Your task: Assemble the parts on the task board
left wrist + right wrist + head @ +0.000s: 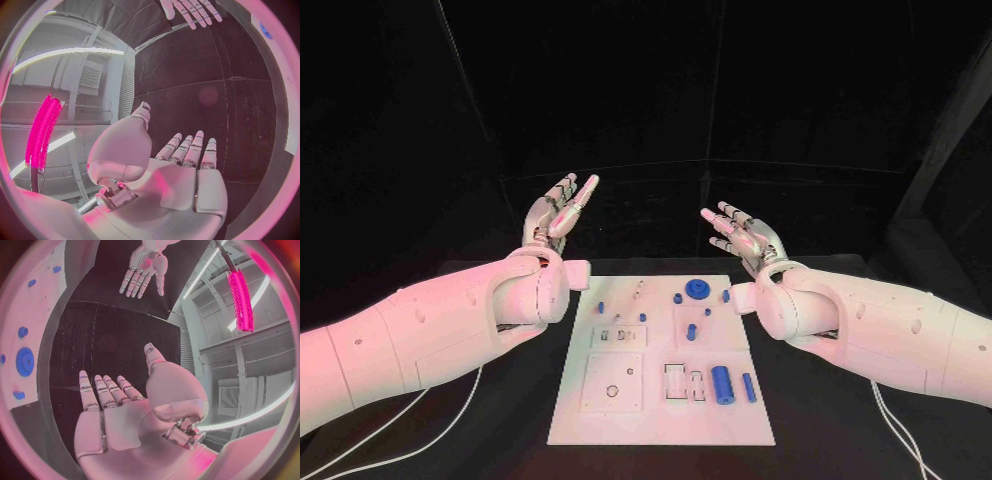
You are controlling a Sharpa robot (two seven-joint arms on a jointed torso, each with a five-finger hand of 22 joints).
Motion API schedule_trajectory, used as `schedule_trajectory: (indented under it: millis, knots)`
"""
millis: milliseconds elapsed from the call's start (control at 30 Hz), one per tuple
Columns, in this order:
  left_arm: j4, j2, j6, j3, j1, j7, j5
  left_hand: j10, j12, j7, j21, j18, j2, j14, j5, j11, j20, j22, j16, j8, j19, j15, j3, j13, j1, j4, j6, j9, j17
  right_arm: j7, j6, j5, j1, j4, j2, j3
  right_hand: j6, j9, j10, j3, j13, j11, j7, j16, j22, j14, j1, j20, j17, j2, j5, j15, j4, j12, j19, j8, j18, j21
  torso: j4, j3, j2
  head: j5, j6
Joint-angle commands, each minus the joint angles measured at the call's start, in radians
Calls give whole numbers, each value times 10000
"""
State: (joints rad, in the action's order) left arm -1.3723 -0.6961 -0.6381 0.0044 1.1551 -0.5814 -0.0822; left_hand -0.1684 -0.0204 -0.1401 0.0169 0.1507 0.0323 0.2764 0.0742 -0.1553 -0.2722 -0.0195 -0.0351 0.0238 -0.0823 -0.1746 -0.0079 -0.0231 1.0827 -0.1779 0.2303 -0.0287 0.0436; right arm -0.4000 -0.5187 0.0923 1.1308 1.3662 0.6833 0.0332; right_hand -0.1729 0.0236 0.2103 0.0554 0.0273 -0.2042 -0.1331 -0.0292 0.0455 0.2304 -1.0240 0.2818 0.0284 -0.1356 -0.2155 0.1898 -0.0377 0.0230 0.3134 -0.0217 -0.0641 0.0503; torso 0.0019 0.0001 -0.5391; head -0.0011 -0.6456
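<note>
Dim black surroundings; the white task board stands out brightly. Pink light tints the arms. Wrist views bend strongly at their rims, with glaring ceiling strips.

Task board: plain white plate w/ thin dark outlines of rectangles & circles. Parts on it mostly blue: round disc, big cylinder, thin peg, small pegs darker blue. Tabletop: black, no pattern. Left hand & right hand: silver, dark gaps betw. finger segments. Arms: smooth white shells. Cables white.
</note>
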Motion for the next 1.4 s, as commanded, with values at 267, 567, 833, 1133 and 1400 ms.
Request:
schedule_trajectory:
  millis: [267,567,833,1133,1400]
  knots:
    - [-23,-330,866,-1,-6,-440,-102,-962,-144,-912,256,113,179,1387,53,-499,-218,-130,-507,155,-391,-285,-22,-99,574,-72,795,-83,249,178,1386,3350,236,-1011,7,70,-5920,541,6830,-443,396,8,-1144,-1429,634,6919,-2619,26,391,-158,-106,-178,-1688,1357,4536,-1104,-1195,1705,-21,-10,-140,-49,7]
    - [-318,-551,1108,-8,-32,-489,-90,-6553,-1479,-1270,2627,197,352,5841,36,-687,-181,-1265,-2132,1047,-5408,-139,-55,-519,1221,383,5110,-473,831,421,1324,5391,316,-1043,173,59,-7640,434,8382,-807,344,452,-804,-1516,711,8919,-2865,-556,382,-76,-109,-794,-2506,1140,6009,-1039,-1212,2340,25,-24,-352,-102,10]
    - [-1052,-1066,1723,-10,-43,-290,426,-8258,-1753,-891,3342,357,444,7905,23,-195,235,-1440,-2433,1344,-7264,452,54,-457,1606,793,6827,-419,1147,1125,1510,7542,762,-1147,157,56,-8442,444,9672,-1189,384,874,-533,-1737,1074,10583,-3047,-1204,570,239,-118,-1356,-2528,961,7320,-931,-1212,3290,76,-104,-786,-215,113]
    - [-1862,-1510,2215,-8,-48,-122,993,-8817,-1522,-798,3495,344,487,8566,17,-62,444,-1424,-2253,1141,-7923,642,-79,-451,1666,895,7153,-367,1469,2859,2026,10737,1206,-1073,80,53,-8798,430,10429,-1224,408,1235,-273,-2727,1872,12658,-2885,-1852,1224,645,-435,-1932,-2498,804,8681,-734,-1199,4867,205,-198,-1194,-294,149]
    - [-2269,-1629,2203,-9,-56,-45,798,-8834,-1232,-832,3278,312,491,8302,16,-115,378,-1271,-1740,955,-7784,540,-154,-432,1726,1025,7201,-364,1507,4123,2904,13399,1331,-813,-114,47,-8949,412,10414,-1470,361,1288,-234,-4477,2545,12809,-2776,-2088,2457,870,-418,-2015,-2497,413,8982,-460,-1164,6047,308,-193,-1438,-310,123]
